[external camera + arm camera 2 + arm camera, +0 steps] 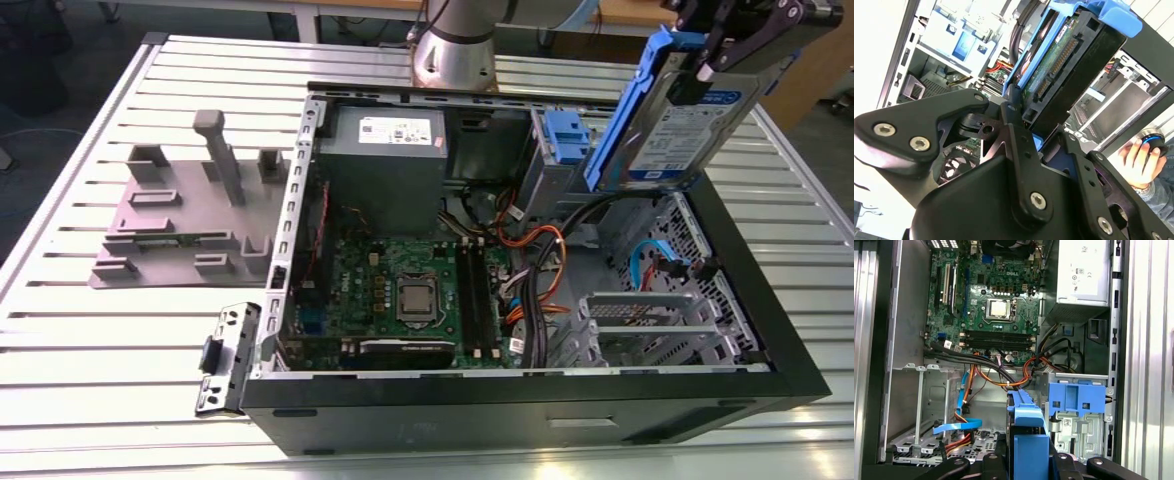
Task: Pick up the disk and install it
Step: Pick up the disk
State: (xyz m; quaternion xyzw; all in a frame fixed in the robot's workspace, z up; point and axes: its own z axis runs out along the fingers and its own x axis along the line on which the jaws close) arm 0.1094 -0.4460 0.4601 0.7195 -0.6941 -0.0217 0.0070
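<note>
- Where it hangs above the open computer case, the disk, a flat silver metal hard drive with a white-and-blue label and a blue plastic bracket round its edges, stands nearly upright, tilted a little, over the case's far corner at the exterior view's right.
- The black gripper is clamped on the disk's upper end, its fingers pressing the drive from either side (the second wrist view shows the green circuit board and connector edge of the disk between them).
- In the first wrist view the disk's blue bracket is seen edge-on, beside a blue plastic drive bay latch inside the case.
- Below lies the black tower computer case, side panel off, with a green motherboard, a grey metal power supply box bearing a white sticker, and orange and blue cables.
- A grey plastic stand with upright posts sits on the slatted metal table, at the exterior view's left, just beside the case.
- A person's hand holds a small round device at the edge of the second wrist view.
</note>
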